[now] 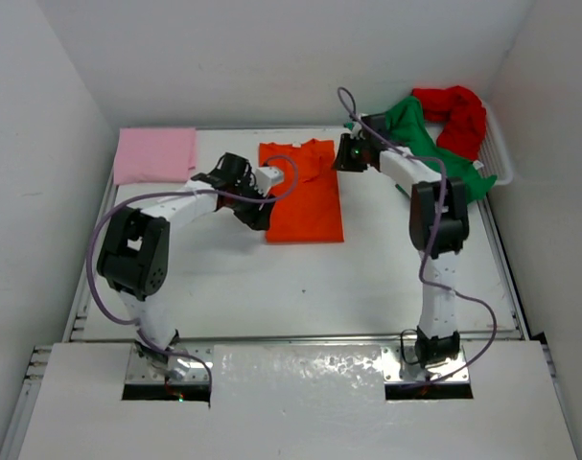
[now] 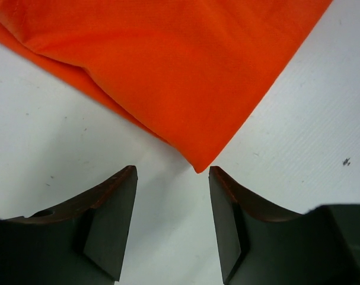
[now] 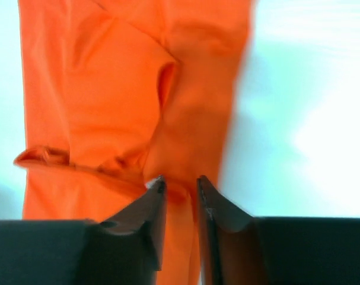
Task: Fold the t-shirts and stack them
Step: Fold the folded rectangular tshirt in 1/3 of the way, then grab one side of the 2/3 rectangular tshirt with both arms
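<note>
White table (image 1: 271, 287), folded pink shirt (image 1: 154, 153) far left, orange shirt (image 1: 305, 196) centre, basket (image 1: 499, 153) far right

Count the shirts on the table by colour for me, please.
pink shirt: 1
orange shirt: 1
green shirt: 1
red shirt: 1
Total: 4

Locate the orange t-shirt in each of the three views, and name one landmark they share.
Top external: the orange t-shirt lies at centre, towards the back.
Left wrist: it fills the top, one corner pointing down.
Right wrist: it covers the left and middle.
Shared landmark: the white table beside it.
</note>
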`<state>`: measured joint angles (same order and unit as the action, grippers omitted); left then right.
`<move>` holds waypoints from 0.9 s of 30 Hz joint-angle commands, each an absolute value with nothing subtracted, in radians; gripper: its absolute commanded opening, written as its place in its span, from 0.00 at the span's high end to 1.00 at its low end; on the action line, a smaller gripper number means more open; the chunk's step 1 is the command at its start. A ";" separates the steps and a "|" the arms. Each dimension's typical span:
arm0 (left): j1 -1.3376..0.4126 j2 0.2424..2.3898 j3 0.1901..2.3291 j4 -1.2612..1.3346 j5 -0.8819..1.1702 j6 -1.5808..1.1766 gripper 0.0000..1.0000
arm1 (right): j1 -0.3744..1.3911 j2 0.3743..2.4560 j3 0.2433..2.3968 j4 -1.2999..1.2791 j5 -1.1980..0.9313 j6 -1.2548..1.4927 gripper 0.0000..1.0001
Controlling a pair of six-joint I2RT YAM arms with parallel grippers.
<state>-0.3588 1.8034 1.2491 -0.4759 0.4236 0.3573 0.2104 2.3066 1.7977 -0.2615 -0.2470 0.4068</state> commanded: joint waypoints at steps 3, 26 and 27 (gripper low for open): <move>-0.469 1.717 1.272 -0.544 0.384 0.612 0.44 | 0.202 2.039 1.579 -0.371 -0.201 0.351 0.53; -0.624 1.830 1.009 -0.203 0.040 1.074 0.36 | 0.271 1.897 1.051 -0.245 -0.262 0.563 0.45; -0.626 1.835 1.006 -0.189 0.035 1.072 0.38 | 0.275 1.898 1.049 -0.245 -0.258 0.568 0.47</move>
<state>-0.6220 1.8050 1.0401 -0.2600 0.0269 1.0691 0.2665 1.8671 1.0550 -0.2718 -0.2695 0.5343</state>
